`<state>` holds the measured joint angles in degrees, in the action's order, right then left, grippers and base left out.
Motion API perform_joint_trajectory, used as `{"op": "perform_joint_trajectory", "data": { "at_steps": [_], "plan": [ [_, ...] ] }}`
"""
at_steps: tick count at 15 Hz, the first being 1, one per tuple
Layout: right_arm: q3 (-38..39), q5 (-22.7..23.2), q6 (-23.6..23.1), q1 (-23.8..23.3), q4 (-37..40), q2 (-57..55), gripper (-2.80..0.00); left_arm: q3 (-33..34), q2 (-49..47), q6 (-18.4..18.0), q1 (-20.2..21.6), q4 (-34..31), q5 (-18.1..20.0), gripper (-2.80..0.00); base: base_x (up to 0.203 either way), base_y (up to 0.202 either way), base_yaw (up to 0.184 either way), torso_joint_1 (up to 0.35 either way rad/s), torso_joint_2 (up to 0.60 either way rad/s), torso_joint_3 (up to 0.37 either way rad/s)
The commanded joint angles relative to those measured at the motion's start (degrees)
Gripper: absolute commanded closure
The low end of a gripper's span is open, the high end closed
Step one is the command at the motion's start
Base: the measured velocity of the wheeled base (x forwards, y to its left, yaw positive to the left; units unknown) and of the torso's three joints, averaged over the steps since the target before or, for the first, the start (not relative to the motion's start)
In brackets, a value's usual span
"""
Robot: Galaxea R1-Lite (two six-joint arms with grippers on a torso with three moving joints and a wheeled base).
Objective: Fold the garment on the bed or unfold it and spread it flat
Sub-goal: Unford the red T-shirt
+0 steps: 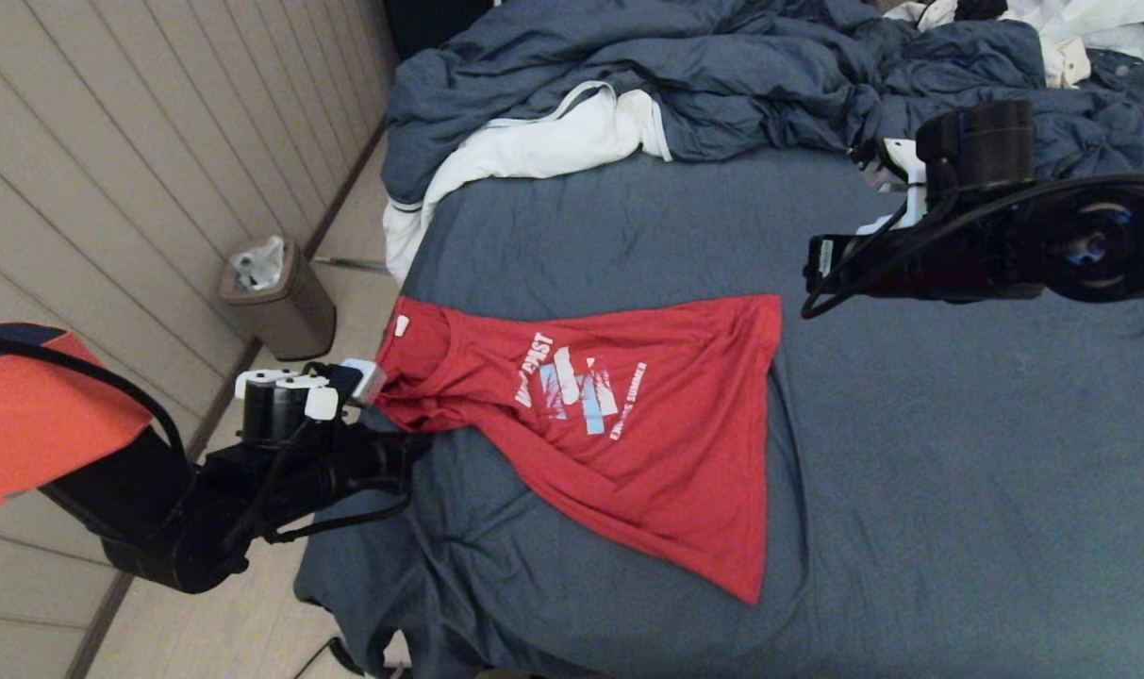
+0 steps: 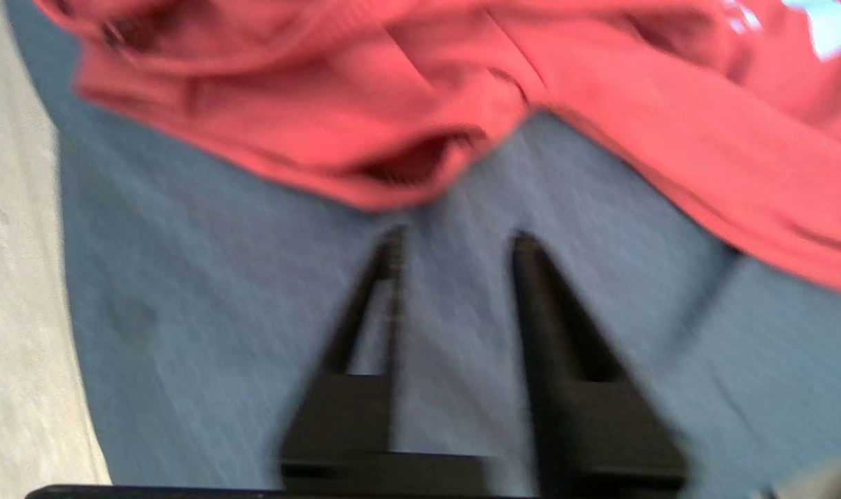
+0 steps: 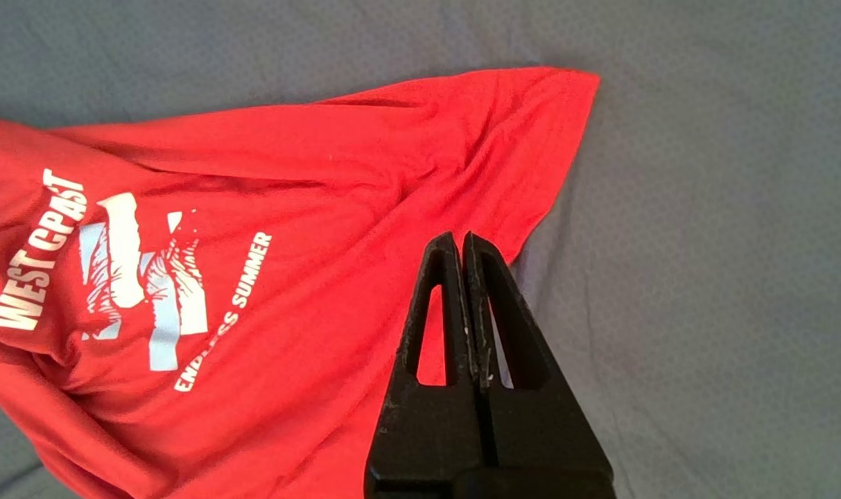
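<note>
Left tool (image 2: 455, 239), prongs parted and holding nothing, sits just short of the garment's (image 1: 619, 415) bunched collar end on the bed (image 1: 958, 453), so bite one layer cleanly, while the right tool (image 3: 462, 239) hovers pinched empty over the hem.

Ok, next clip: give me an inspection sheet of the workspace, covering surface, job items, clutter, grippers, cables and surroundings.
Surface: bed with slate-blue fitted sheet, lightly wrinkled.
Job items: red T-shirt lying print side up, hem end fanned out, collar end bunched near the bed's left edge.
Clutter: rumpled blue duvet and white cloth heaped at the far end.
Grippers: left gripper open, over bare sheet just short of the bunched collar end; right gripper shut, empty, raised above the shirt's hem.
Cables: black cables run along both arms; one loops free under the right wrist.
Surroundings: panelled wall, small bin on the floor left of the bed.
</note>
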<state>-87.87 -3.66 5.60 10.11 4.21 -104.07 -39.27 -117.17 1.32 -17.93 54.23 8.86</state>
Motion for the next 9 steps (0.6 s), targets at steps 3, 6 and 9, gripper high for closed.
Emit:
{"op": "perform_joint_trajectory", "data": {
  "at_steps": [3,6,9],
  "plan": [
    [-0.01,1.64,0.20,0.44,0.27,-0.52,0.00,-2.44,-4.82,0.08,0.57,1.89,-0.51,-2.80,0.000,0.000,0.000,0.000,0.00,0.000],
    [-0.02,1.88,0.13,0.53,0.01,-1.05,0.00,-3.41,-5.44,0.09,1.64,1.67,-0.51,-2.80,0.000,0.000,0.000,0.000,0.00,0.000],
    [-0.11,2.08,0.12,0.88,-0.07,-1.49,0.00,-4.76,-5.96,0.35,2.31,2.11,-0.63,-2.80,0.000,0.000,0.000,0.000,0.00,0.000]
  ]
}}
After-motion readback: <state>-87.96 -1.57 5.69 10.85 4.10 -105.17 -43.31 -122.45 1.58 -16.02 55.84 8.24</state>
